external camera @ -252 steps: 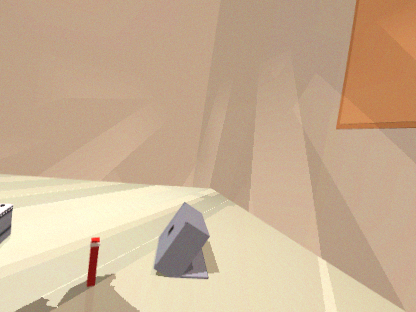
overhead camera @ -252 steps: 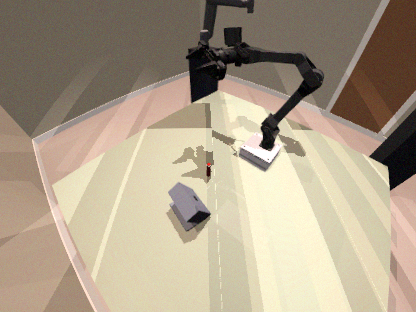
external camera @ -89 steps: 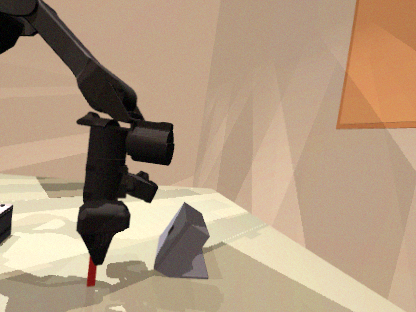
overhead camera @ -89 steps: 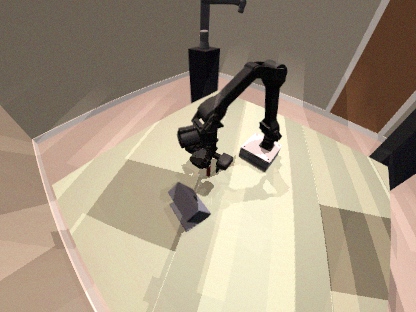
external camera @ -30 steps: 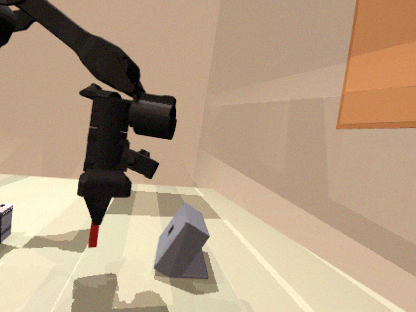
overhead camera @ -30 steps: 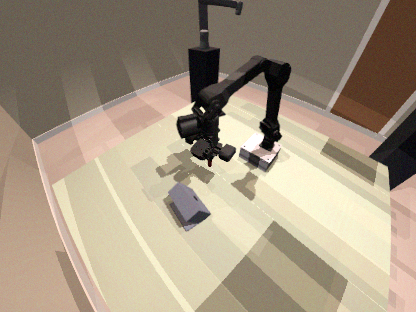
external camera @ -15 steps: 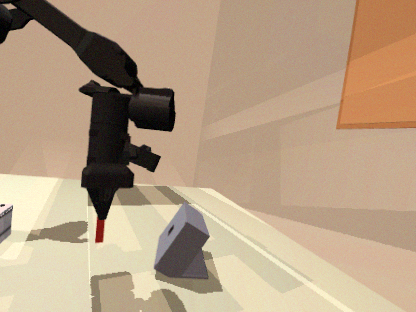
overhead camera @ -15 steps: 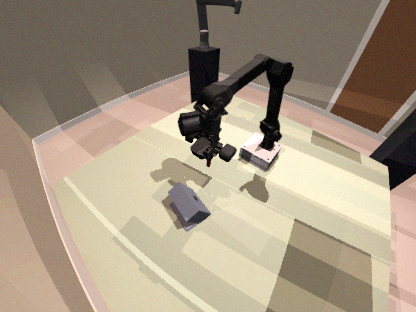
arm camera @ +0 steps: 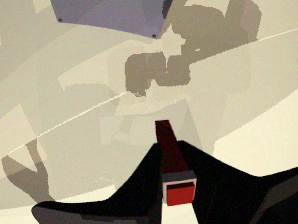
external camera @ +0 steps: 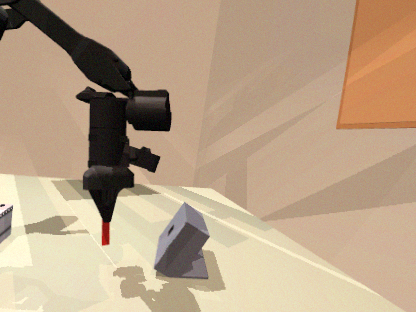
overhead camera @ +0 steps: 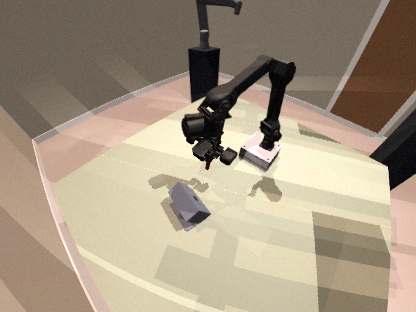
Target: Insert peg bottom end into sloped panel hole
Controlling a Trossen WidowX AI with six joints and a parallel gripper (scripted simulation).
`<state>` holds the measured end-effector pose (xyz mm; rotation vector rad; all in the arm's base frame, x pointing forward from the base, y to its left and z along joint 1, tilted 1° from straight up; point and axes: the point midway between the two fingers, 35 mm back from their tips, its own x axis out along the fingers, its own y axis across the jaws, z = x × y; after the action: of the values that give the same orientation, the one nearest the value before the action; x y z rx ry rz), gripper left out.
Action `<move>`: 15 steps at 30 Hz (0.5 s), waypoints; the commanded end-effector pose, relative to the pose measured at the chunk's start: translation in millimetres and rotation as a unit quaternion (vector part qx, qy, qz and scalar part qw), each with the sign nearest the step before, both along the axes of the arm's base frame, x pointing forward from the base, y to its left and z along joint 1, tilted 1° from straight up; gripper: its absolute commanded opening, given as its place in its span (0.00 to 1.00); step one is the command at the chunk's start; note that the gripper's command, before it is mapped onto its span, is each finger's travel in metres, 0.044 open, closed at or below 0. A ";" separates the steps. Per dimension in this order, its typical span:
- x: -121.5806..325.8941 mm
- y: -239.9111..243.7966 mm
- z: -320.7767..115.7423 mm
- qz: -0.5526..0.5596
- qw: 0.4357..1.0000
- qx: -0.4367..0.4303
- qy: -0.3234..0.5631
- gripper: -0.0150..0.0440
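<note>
Exterior view: black parallel-jaw claw [external camera: 105,216], at left of frame, closed on the upper end of a slender red square-sectioned peg [external camera: 105,233]; the peg hangs upright, its lower end clear of the pale cream worktop [external camera: 280,280]; the grey-lilac sloped panel block [external camera: 182,241] stands at lower centre, to the right of the peg and apart from it, its single small square hole [external camera: 171,230] facing up and left; wrist view: panel at the upper edge, peg at lower centre between the dark fingers.
</note>
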<state>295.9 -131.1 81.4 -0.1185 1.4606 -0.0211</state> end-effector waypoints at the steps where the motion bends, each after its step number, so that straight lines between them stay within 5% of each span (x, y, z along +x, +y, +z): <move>1: -0.6 1.7 -1.1 -0.003 1.000 -0.006 -0.007 0.25; 15: 4.5 6.4 -5.9 -0.011 0.999 -0.021 -0.039 0.25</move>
<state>301.5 -126.1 76.1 -0.1315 1.3949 -0.0622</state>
